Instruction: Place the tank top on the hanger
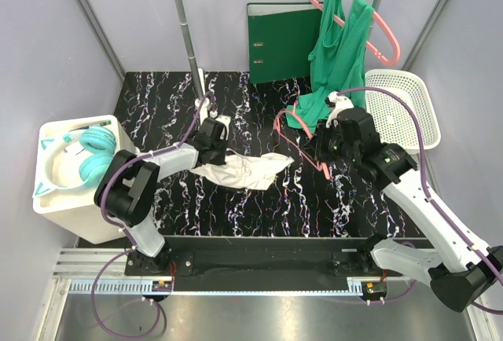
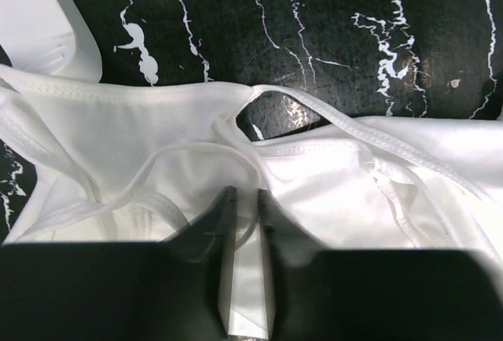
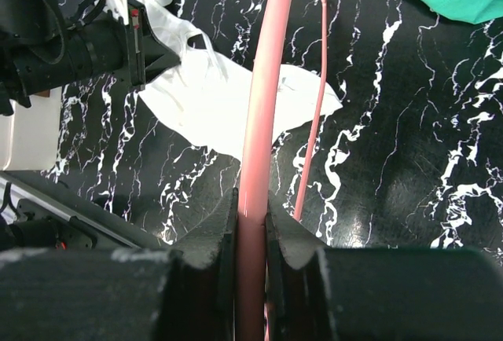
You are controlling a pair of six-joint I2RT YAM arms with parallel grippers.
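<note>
The white tank top (image 1: 245,170) lies crumpled on the black marbled table, its straps and hems spread out in the left wrist view (image 2: 157,121). My left gripper (image 2: 244,192) is shut on a fold of it at its left end (image 1: 208,155). To the right, my right gripper (image 3: 251,196) is shut on the thin light-pink hanger (image 3: 263,82), whose bar runs up between the jaws and over the tank top's right edge (image 3: 212,97). From above, the hanger (image 1: 321,168) reaches left of the right gripper (image 1: 324,152).
A white box (image 1: 55,199) with teal headphones (image 1: 94,156) stands at the left. A white basket (image 1: 401,105) sits at the right. At the back are a green binder (image 1: 279,42), a rack pole (image 1: 189,42), and a salmon hanger carrying green cloth (image 1: 342,50).
</note>
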